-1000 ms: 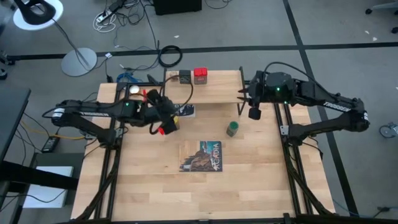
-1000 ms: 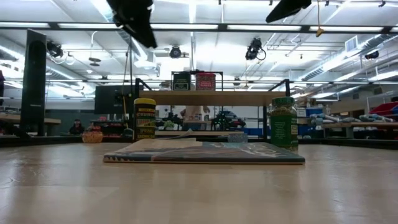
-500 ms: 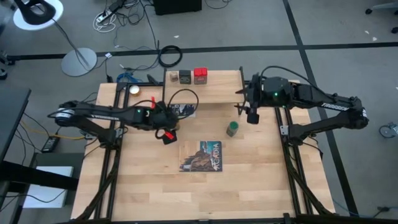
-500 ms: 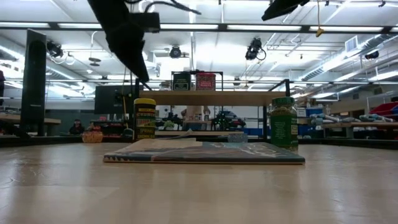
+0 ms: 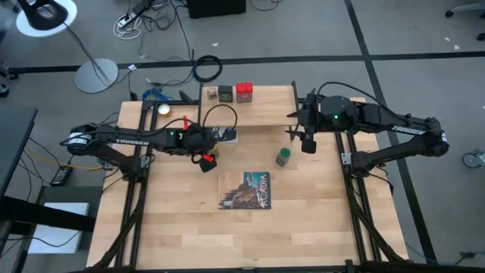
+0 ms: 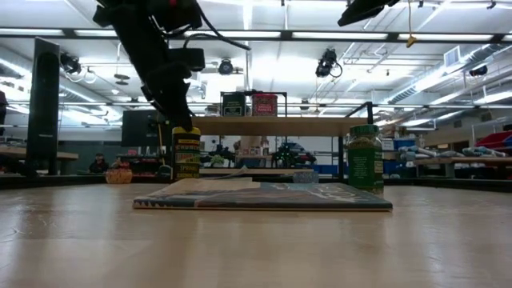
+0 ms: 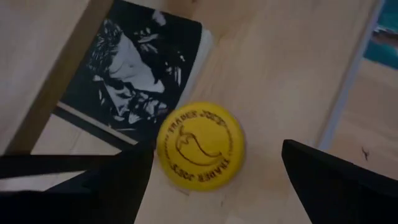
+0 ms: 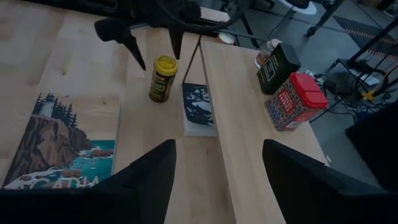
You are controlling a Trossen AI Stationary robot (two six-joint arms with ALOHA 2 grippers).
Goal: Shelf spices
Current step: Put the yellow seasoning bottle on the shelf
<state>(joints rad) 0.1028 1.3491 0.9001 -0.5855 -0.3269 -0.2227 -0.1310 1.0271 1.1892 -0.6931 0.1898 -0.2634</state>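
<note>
Your left gripper (image 7: pixel 211 180) had dropped over the yellow jar (image 7: pixel 200 144), fingers spread either side, ready to close. The jar stood beside the shelf (image 5: pixel 258 106). Your right gripper (image 8: pixel 214 180) waited open off to the right.

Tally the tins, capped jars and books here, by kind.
Tins: 2, black tin and red tin, both on the shelf
Capped jars: 2, yellow-capped jar and green-capped jar
Books: 2, picture-covered book and black-and-white booklet
Total: 6
</note>
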